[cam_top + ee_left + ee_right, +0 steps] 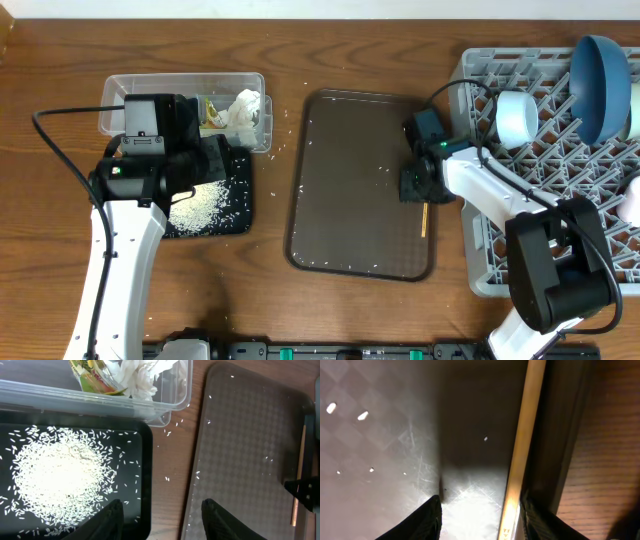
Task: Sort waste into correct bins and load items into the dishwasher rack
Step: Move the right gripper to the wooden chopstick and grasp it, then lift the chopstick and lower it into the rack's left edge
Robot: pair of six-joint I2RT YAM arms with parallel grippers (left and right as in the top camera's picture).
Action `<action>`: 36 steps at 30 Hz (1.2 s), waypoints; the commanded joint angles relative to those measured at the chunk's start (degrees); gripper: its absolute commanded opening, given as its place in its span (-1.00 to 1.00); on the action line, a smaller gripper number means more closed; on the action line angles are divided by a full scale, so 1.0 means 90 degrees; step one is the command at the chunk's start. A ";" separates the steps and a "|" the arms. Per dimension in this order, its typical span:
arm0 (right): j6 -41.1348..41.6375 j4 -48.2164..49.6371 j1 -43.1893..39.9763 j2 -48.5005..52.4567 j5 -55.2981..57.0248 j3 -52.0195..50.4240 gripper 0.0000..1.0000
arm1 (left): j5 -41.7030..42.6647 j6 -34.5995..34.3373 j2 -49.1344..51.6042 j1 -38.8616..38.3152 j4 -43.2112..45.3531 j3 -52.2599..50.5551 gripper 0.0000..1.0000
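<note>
The wooden chopstick [424,220] lies on the brown serving tray [350,150] by its right rim. My right gripper [418,185] is low over it and open. In the right wrist view the chopstick [522,450] runs between the open fingers [480,515], close to the right finger. My left gripper [162,520] is open and empty over the right edge of the black tray [145,485], which holds the rice heap [60,477]. The clear tub [185,100] holds white napkins [243,108] and the yellow-green wrapper [212,112].
The grey dishwasher rack [520,65] at the right holds the dark-blue bowl [600,85] on its edge and a pale bowl [517,117]. Another pale item [632,205] shows at the rack's right edge. Loose rice grains lie scattered on the brown tray and the wooden table.
</note>
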 commanded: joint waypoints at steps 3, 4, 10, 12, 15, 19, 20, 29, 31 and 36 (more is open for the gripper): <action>0.0119 0.0015 0.0036 0.0039 0.0233 -0.0051 -0.15 | -0.0041 -0.0032 -0.0005 0.0027 -0.0022 0.0029 0.06; 0.0119 0.0007 0.0039 0.0039 0.0236 -0.0051 -0.28 | -0.0041 -0.0032 -0.0005 0.0029 -0.0019 0.0029 0.06; 0.0124 -0.0049 0.0041 0.0039 0.0236 -0.0100 -0.78 | -0.0041 -0.0032 -0.0005 0.0029 -0.0022 0.0029 0.06; 0.0124 -0.0029 0.0041 0.0039 0.0236 -0.0165 -0.82 | -0.0041 -0.0032 -0.0005 0.0027 -0.0019 0.0029 0.06; 0.0168 -0.0002 0.0041 0.0039 0.0236 -0.0279 -0.82 | -0.0041 -0.0032 -0.0005 0.0027 -0.0019 0.0029 0.06; 0.0168 0.0090 0.0041 0.0039 0.0233 -0.0418 -0.82 | -0.0041 -0.0032 -0.0005 0.0027 -0.0019 0.0029 0.06; 0.0168 0.0104 0.0041 0.0039 0.0233 -0.0432 -0.84 | -0.0041 -0.0032 -0.0005 0.0027 -0.0019 0.0029 0.06; 0.0146 0.0177 0.0039 0.0002 0.0185 -0.0338 -0.98 | -0.0041 -0.0032 -0.0005 0.0027 -0.0019 0.0029 0.06; 0.0024 0.0153 0.0039 -0.0073 0.0185 -0.0226 -0.98 | -0.0041 -0.0032 -0.0005 0.0027 -0.0019 0.0029 0.06; -0.0605 0.0000 0.0027 -0.0500 0.0187 0.0199 -0.97 | -0.0041 -0.0034 -0.0005 0.0027 -0.0019 0.0029 0.06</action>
